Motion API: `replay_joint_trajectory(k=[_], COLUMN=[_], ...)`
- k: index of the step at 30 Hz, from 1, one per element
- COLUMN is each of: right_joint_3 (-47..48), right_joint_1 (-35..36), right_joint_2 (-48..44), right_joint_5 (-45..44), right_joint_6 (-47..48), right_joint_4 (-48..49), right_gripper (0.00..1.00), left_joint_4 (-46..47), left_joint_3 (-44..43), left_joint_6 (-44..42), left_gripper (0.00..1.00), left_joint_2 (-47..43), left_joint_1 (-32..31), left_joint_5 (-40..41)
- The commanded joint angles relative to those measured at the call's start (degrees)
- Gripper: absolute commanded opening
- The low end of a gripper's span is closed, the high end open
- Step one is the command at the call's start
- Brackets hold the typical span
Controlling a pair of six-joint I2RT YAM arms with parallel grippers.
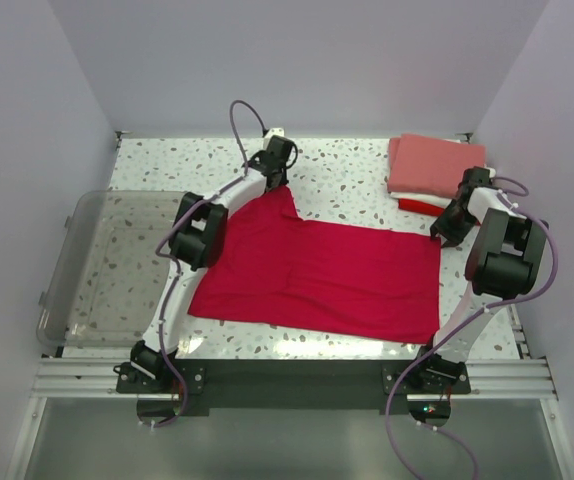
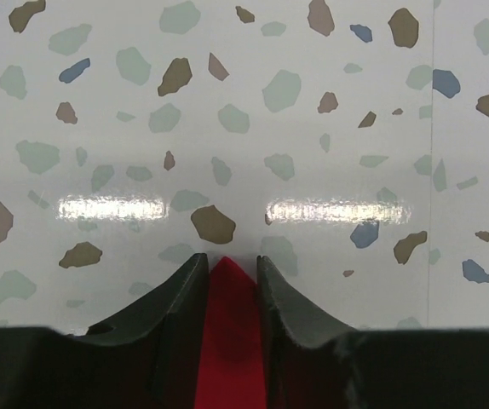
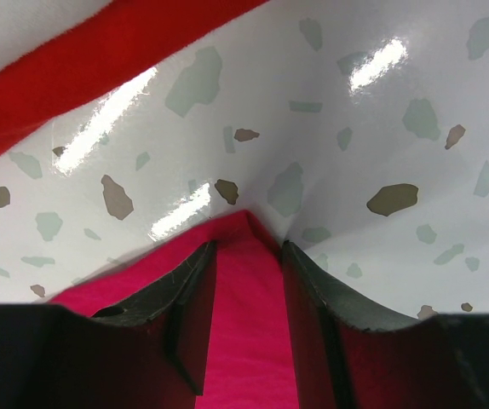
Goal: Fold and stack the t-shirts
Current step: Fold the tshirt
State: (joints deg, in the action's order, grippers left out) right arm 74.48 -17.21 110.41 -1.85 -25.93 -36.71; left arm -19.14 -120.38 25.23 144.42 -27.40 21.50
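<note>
A crimson-red t-shirt (image 1: 317, 275) lies spread flat on the speckled table. My left gripper (image 1: 279, 175) is at its far-left corner and is closing on it. In the left wrist view the red cloth (image 2: 230, 332) lies between the two fingertips of that gripper (image 2: 230, 260). My right gripper (image 1: 447, 228) is at the shirt's far-right corner. In the right wrist view the shirt's corner (image 3: 249, 324) sits between the narrow jaws of that gripper (image 3: 249, 247). A stack of folded shirts (image 1: 432, 165) lies at the back right, salmon-pink on top, white and red edges below.
A clear plastic bin (image 1: 107, 265) stands at the left edge of the table. The red edge of the folded stack (image 3: 74, 77) shows just beyond my right gripper. Walls close off the back and both sides. A metal rail (image 1: 287, 375) runs along the near edge.
</note>
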Motion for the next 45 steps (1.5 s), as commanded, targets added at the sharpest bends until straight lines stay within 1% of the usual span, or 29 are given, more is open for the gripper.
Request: replay_joint_trajectory(k=[1,2,4,5,6,8,12,15,22,23,27,30,34,35,37,38,43,45], right_joint_3=[-2.23,-2.23,-2.23,-2.14,-2.14,-1.44,0.31,1.28,2.43,2.51,2.6,1.9,1.63,1.81,1.9,1.81,0.15,-0.47], right_joint_1=[-0.28,-0.36,-0.63,-0.89,-1.07,-1.51,-2.12,-2.3,-2.3,-2.3,-2.39,-2.3,-2.3,-2.3,-2.3,-2.3,-2.3,-2.39], right_joint_2=[2.53,2.7,2.97,3.23,3.32,3.67,5.16,6.13,6.92,6.84,7.36,7.63,7.89,8.06,8.07,7.89,4.91,3.5], right_joint_5=[1.15,1.06,1.23,1.14,1.23,1.23,0.97,0.88,1.76,3.06,3.52,3.69,4.04,4.39,4.83,5.1,6.41,6.59], right_joint_6=[-0.96,-1.14,-1.22,-1.14,-1.05,-0.7,-0.26,-0.17,-0.08,-0.17,-0.52,-0.43,-0.26,0.0,0.53,0.71,1.67,2.11], right_joint_4=[2.52,2.35,2.61,2.61,2.69,2.69,2.34,2.17,2.78,2.96,2.96,3.13,2.78,2.17,1.64,1.64,1.11,0.85], right_gripper=[0.4,0.4,0.4,0.4,0.36,0.34,0.27,0.25,0.26,0.26,0.29,0.28,0.2,0.14,0.07,0.01,0.0,0.0], left_joint_4=[1.29,1.55,1.64,1.56,1.47,1.12,1.12,1.56,4.8,4.81,4.28,3.76,3.67,4.02,4.89,5.07,5.33,5.69], left_joint_3=[0.49,0.49,0.41,0.41,0.32,-0.03,-0.3,-0.03,3.39,3.57,3.48,3.74,5.67,6.98,8.48,9.88,14.72,18.5], left_joint_6=[-2.29,-2.38,-2.38,-2.47,-2.47,-2.56,-2.65,-2.21,-0.8,-0.71,0.16,0.34,0.25,0.34,0.34,0.26,-0.27,-0.45], left_gripper=[0.31,0.25,0.16,0.08,0.05,0.0,0.0,0.0,0.0,0.0,0.0,0.0,0.0,0.0,0.0,0.0,0.0,0.0], left_joint_2=[1.13,1.21,1.3,1.3,1.3,1.13,-0.01,-1.51,-7.3,-7.66,-8.63,-9.24,-11.43,-11.96,-14.06,-14.69,-19.86,-21.8], left_joint_1=[-0.55,-0.64,-0.82,-0.82,-0.82,-0.82,-0.82,-0.82,-0.9,-0.82,-0.73,-0.82,-0.73,-0.73,-0.73,-0.73,-0.81,-0.73], left_joint_5=[-0.31,-0.84,-1.1,-1.11,-1.02,-0.23,0.91,1.79,1.09,0.48,-0.23,-0.58,-0.67,-1.01,-1.54,-1.98,-2.34,-2.34])
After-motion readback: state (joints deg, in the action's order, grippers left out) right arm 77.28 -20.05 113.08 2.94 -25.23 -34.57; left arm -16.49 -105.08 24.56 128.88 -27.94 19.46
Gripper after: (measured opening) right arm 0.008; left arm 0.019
